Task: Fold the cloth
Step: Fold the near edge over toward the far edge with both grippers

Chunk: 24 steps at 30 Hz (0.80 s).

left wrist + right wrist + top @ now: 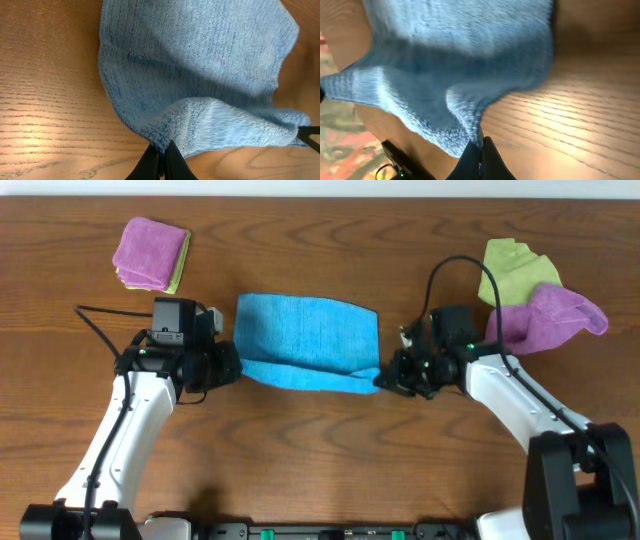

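Surface: brown wooden table [320, 465], grain running across.
Cloth [305, 335]: sky-blue, fuzzy, mid-table between the arms; near edge raised at both corners.
Left gripper [236, 366]: closed tight, pinching the near left corner.
Right gripper [381, 380]: closed tight on the near right corner.
Other cloths: folded stack [150, 255] far left, loose heap [540, 305] far right.

I see the cloth [305, 335] as bright sky blue, with fine ribbed lines through its pile. The table [320, 470] is warm brown with darker wood grain. On the left are a purple rag [150, 245] and a yellow-green rag [180, 272]. On the right are a yellow-green towel [510, 268] and a purple towel [555, 315]. The left arm [130, 420] and right arm [510, 395] are white with black heads.
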Motion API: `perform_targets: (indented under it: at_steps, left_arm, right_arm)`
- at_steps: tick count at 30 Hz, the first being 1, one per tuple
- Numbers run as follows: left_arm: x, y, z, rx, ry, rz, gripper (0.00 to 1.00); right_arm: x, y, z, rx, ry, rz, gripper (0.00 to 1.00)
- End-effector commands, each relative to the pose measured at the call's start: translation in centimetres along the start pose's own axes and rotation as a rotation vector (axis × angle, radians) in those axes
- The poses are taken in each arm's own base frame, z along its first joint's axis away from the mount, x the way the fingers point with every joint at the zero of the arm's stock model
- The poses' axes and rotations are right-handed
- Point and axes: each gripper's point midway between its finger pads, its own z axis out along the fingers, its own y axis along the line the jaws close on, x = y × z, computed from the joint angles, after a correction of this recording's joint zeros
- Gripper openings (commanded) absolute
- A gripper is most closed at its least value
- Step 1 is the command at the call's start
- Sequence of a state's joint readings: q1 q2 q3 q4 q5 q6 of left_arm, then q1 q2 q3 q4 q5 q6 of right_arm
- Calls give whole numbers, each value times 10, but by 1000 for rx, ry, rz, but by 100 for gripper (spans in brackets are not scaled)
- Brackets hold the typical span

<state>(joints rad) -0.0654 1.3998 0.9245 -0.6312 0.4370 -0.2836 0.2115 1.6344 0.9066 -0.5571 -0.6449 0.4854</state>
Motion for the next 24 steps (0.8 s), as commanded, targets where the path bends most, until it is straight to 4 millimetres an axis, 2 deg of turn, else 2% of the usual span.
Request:
perform_targets:
  at_steps: [1, 9, 12, 15, 19, 22, 24]
  left_arm:
    - [-7, 0, -4, -20, -18, 23, 6]
    - [-20, 1, -5, -35, -73, 31, 6]
    - [-31, 8, -5, -81, -120, 24, 6]
    - [-47, 6, -3, -76, -177, 41, 6]
    - [-66, 5, 16, -49, -214, 53, 5]
    - [-76, 2, 43, 6, -203, 62, 6]
    - [-84, -1, 53, 39, -215, 68, 6]
  right_arm:
    - [-6, 18, -3, 1, -20, -77, 2]
    - [-24, 52, -14, -36, -70, -134, 2]
    - [-33, 54, -18, -18, -103, -146, 2]
    - [-43, 49, -21, 37, -152, -152, 2]
    - [-54, 40, -22, 95, -202, -155, 2]
    - [-68, 33, -22, 141, -256, -163, 2]
    - [-77, 32, -21, 151, -289, -173, 2]
